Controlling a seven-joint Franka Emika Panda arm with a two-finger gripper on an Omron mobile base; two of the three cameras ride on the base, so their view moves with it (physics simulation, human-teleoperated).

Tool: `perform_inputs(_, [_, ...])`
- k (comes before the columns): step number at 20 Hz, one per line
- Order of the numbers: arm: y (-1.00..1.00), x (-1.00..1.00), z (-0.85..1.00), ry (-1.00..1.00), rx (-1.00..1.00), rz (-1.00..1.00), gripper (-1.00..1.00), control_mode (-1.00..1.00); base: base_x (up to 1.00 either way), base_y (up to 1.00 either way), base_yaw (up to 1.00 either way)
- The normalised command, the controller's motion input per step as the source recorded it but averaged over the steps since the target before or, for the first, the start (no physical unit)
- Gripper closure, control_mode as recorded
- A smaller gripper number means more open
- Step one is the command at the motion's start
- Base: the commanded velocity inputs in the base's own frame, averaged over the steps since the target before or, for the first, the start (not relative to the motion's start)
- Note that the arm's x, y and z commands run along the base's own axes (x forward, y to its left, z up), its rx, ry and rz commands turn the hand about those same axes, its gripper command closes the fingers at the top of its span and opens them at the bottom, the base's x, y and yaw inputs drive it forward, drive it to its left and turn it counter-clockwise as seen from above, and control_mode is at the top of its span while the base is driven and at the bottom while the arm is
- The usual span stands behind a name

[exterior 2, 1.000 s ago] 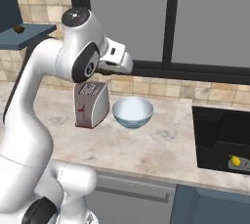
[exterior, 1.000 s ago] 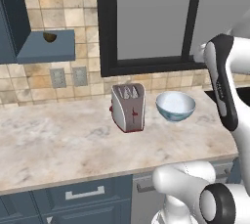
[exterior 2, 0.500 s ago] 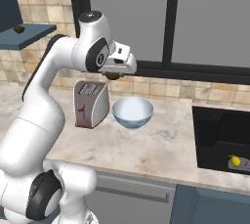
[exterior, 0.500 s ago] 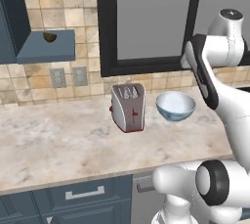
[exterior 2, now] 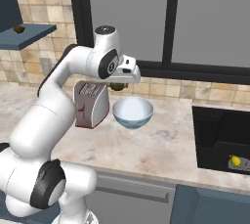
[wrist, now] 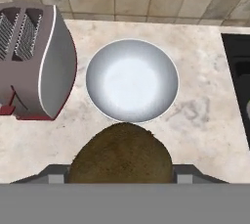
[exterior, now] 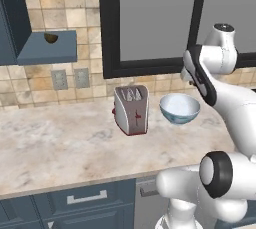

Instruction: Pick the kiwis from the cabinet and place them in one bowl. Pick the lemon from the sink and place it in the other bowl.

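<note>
I've got the white arm bent over the counter, w/ the two-finger gripper point(exterior 2: 117, 86) pointing down, above the round light-blue bowl point(exterior 2: 133, 112) by its toaster-side rim, clamped on one fuzzy brown kiwi point(wrist: 120, 153). Count: 1 bowl, 1 silver toaster point(exterior 2: 90, 104) just beside it, 1 more kiwi point(exterior: 50, 37) on the slate-blue cabinet's point(exterior: 47, 51) open shelf, 1 yellow lemon point(exterior 2: 236, 160) in the black sink point(exterior 2: 217, 135).

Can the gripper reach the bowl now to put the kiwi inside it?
Probably yes. The gripper, shut on a kiwi, hangs just above the bowl, which holds nothing, and the toaster stands off to the side, so the way down looks free.
</note>
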Motion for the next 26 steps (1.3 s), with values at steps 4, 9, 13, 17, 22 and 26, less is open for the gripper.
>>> perform_inputs(4, [-0.02, 0.33, -0.59, 0.08, -0.05, 0.09, 1.00, -1.00, 0.00, 0.00, 0.00])
perform_inputs(9, [-0.03, 0.36, -0.49, 0.04, -0.03, 0.09, 1.00, -1.00, 0.00, 0.00, 0.00])
perform_inputs(13, [-0.14, 0.38, -0.32, 0.00, 0.00, 0.09, 1.00, -1.00, 0.00, 0.00, 0.00])
perform_inputs(17, [-0.16, 0.43, -0.32, 0.00, 0.00, 0.10, 1.00, -1.00, 0.00, 0.00, 0.00])
perform_inputs(22, [-0.02, 0.33, -0.44, 0.07, -0.03, 0.11, 1.00, -1.00, 0.00, 0.00, 0.00])
perform_inputs(26, [0.00, 0.24, -0.52, 0.11, -0.04, 0.10, 1.00, -1.00, 0.00, 0.00, 0.00])
